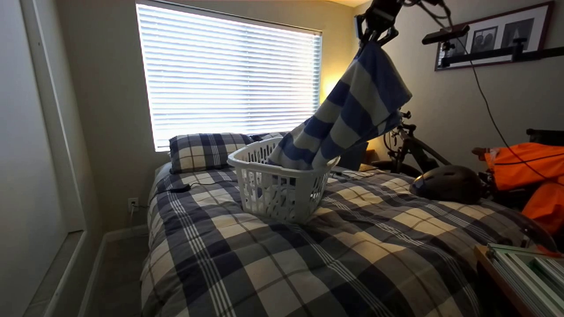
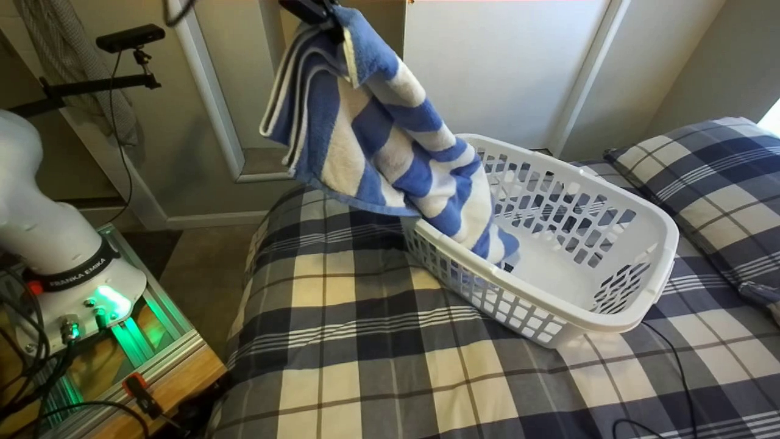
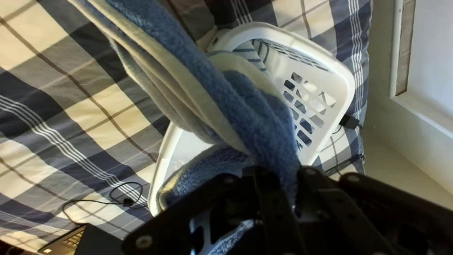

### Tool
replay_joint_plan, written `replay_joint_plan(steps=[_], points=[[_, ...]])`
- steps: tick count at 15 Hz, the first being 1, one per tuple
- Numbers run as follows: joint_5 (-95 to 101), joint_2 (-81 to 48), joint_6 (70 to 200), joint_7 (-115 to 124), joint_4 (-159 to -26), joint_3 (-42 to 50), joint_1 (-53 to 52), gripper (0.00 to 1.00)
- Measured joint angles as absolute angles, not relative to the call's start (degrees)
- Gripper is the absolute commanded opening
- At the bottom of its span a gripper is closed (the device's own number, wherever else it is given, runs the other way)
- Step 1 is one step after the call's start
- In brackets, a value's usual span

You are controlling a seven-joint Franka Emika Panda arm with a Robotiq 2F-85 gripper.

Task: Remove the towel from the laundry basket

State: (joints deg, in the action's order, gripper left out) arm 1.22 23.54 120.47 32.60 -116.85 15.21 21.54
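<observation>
The blue and white striped towel (image 1: 348, 110) hangs from my gripper (image 1: 371, 40) in both exterior views (image 2: 390, 134). My gripper (image 2: 334, 27) is high above and off one end of the white laundry basket (image 2: 518, 283). The towel slants down over the basket's rim, and its lower end lies inside. In the wrist view the fingers (image 3: 283, 177) are shut on a blue fold of towel (image 3: 244, 106). The basket (image 1: 282, 171) stands on the bed. In the wrist view a pale cloth with thin dark stripes (image 3: 249, 55) shows inside the basket; I cannot tell what it belongs to.
The plaid bedspread (image 2: 365, 366) lies under the basket. A plaid pillow (image 2: 719, 201) is beyond it. A helmet (image 1: 447, 182) and orange fabric (image 1: 528, 167) are at one side. A camera on a bar (image 2: 128, 38) stands near the arm's base (image 2: 79, 305). A laptop (image 3: 95, 241) and cable are on the bed.
</observation>
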Motion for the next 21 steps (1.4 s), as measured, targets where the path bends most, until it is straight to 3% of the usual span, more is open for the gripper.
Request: replay_joint_plan(steps=[6, 12, 16, 21], points=[[1.87, 36.99, 107.51, 32.60, -114.82, 13.35, 25.13, 0.02], [1.86, 44.52, 105.61, 33.41, -107.68, 13.16, 28.15, 0.02], [2.70, 43.80, 114.37, 34.72, -105.66, 13.32, 29.50, 0.02], [6.54, 31.55, 134.16, 36.80, -108.76, 16.13, 33.79, 0.02]])
